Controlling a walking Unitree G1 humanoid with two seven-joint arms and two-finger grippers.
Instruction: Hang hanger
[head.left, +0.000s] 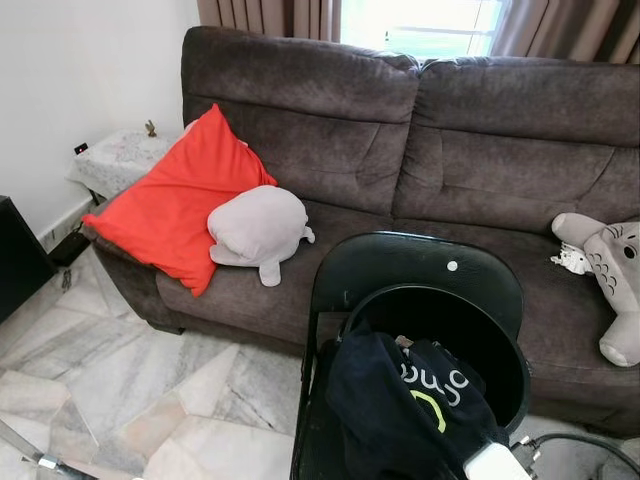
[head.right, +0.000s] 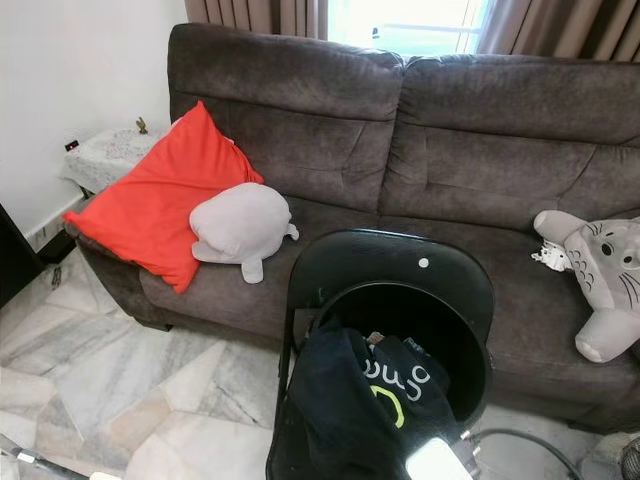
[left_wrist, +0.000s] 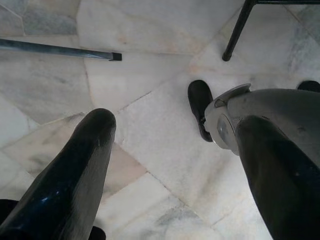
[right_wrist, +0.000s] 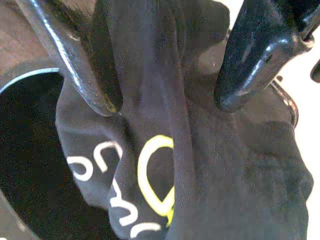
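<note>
- Hanger: I can't make one out; a dark garment (head.left: 410, 400) lies draped over the bucket on the black chair (head.left: 420, 270) at six o'clock.
- My right pincer (right_wrist: 165, 100) hovers wide open above the cloth, gripping nothing.
- I'd judge: find the hook before closing.
- My left pincer (left_wrist: 175, 170) hangs open over the floor (left_wrist: 150, 45).

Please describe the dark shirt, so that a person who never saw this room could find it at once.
Before the brown sofa stands a black folding chair. The shirt hangs over the rim of a black bucket on its seat, under the right hand. It alone is dark cloth with white and yellow letters.
</note>
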